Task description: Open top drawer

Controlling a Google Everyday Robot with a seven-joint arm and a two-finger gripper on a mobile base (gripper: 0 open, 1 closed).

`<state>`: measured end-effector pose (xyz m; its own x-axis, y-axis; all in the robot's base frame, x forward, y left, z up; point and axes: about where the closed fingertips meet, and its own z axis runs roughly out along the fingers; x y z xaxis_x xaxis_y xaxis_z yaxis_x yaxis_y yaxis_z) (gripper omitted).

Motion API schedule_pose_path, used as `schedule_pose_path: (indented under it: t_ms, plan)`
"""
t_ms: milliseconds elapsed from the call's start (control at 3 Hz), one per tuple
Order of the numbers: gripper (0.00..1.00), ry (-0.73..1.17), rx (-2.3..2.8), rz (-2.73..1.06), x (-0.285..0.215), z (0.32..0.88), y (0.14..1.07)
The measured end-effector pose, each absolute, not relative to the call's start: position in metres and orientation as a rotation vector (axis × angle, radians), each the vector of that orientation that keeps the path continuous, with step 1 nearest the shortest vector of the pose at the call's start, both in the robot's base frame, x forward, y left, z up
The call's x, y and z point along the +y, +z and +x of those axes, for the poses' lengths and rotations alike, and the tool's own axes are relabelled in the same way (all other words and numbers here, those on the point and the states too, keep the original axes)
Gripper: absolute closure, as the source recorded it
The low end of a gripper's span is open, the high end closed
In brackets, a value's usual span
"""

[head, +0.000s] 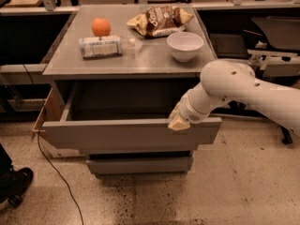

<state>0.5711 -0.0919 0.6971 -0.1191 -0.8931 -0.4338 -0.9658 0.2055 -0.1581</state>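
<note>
"Where's the top drawer (pixel 126 134) now?"

"Well out from under the grey cabinet top (pixel 140 62). Its deep box is open to view and its front hangs over the narrower drawer (pixel 139 164) below."

"And the gripper (pixel 179 122)?"

"It's at the front's upper edge, toward the right end, touching it. I can't tell from here whether it's clamped or loose."

"How should the pull be done?"

"I'd say straight back and level, along the runners. The contact is off-centre, so any sideways drag could skew the drawer. It should go gently, so the bowl (pixel 185 46), orange (pixel 101 26) and snack bag (pixel 159 18) on top don't shift."
</note>
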Motion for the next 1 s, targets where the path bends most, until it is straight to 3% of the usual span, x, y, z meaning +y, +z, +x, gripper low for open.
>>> schedule_pose_path:
  t_ms: [667, 1000]
  plan:
    - [0.13, 0.231, 2.073, -1.753, -0.098, 0.561, 0.712]
    - [0.00, 0.228, 2.083, -1.786, -0.105, 0.557, 0.734]
